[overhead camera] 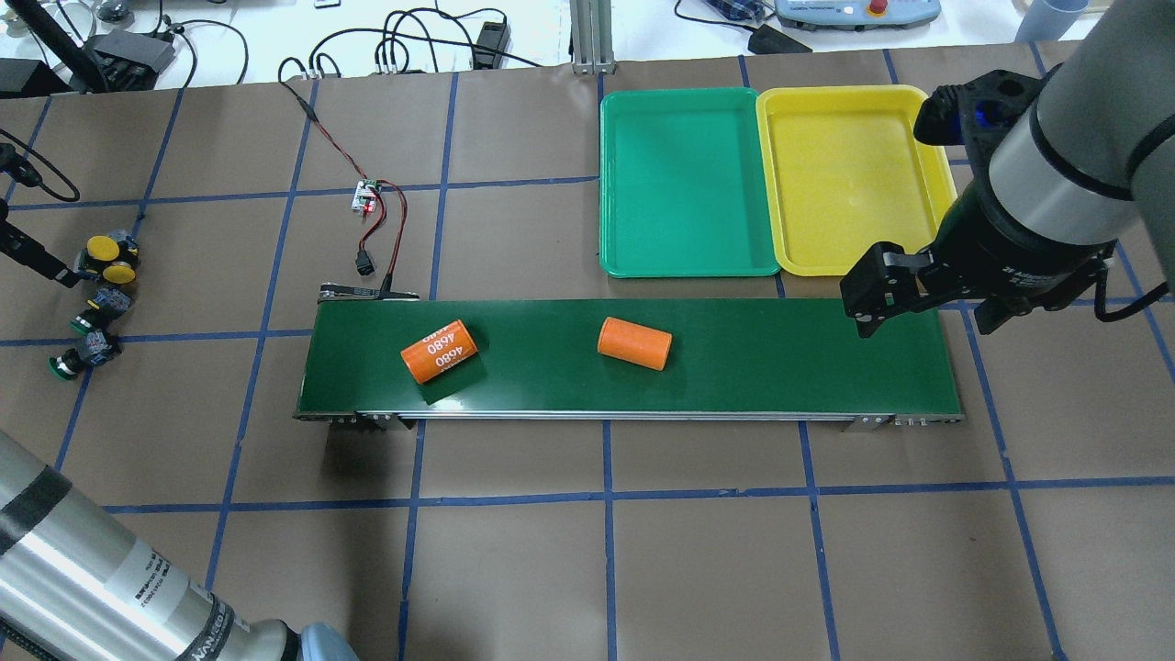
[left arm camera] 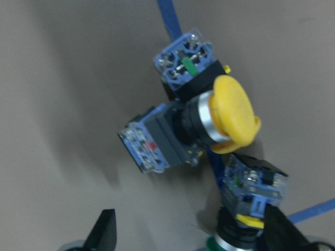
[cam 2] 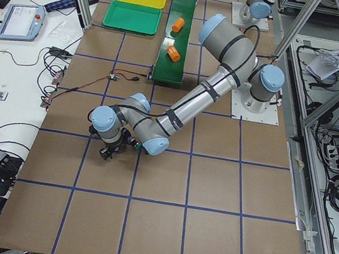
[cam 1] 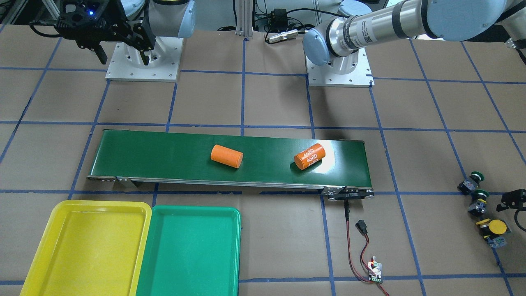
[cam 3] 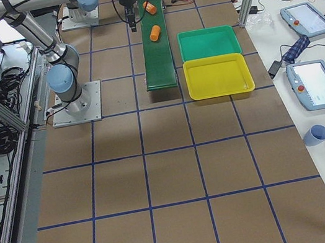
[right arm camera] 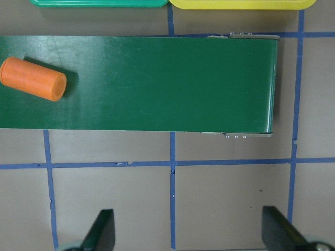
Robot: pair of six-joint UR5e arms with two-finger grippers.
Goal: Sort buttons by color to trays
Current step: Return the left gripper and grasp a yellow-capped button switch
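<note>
Four buttons lie in a cluster at the table's far left end: two yellow-capped (overhead camera: 103, 250) and two green-capped (overhead camera: 64, 366). In the left wrist view the yellow-capped pair (left arm camera: 230, 115) lies crossed, with a green-capped one (left arm camera: 255, 187) beside it. My left gripper (left arm camera: 191, 235) is open just above them, holding nothing; it also shows in the front view (cam 1: 513, 200). My right gripper (overhead camera: 925, 314) is open and empty above the belt's right end, near the yellow tray (overhead camera: 854, 174). The green tray (overhead camera: 688, 184) lies beside it. Both trays hold nothing.
A long dark-green conveyor belt (overhead camera: 780, 358) runs across the middle with two orange cylinders on it, a plain one (overhead camera: 633, 343) and one marked 4680 (overhead camera: 439, 351). A small circuit board with red and black wires (overhead camera: 367, 197) lies beyond the belt's left end.
</note>
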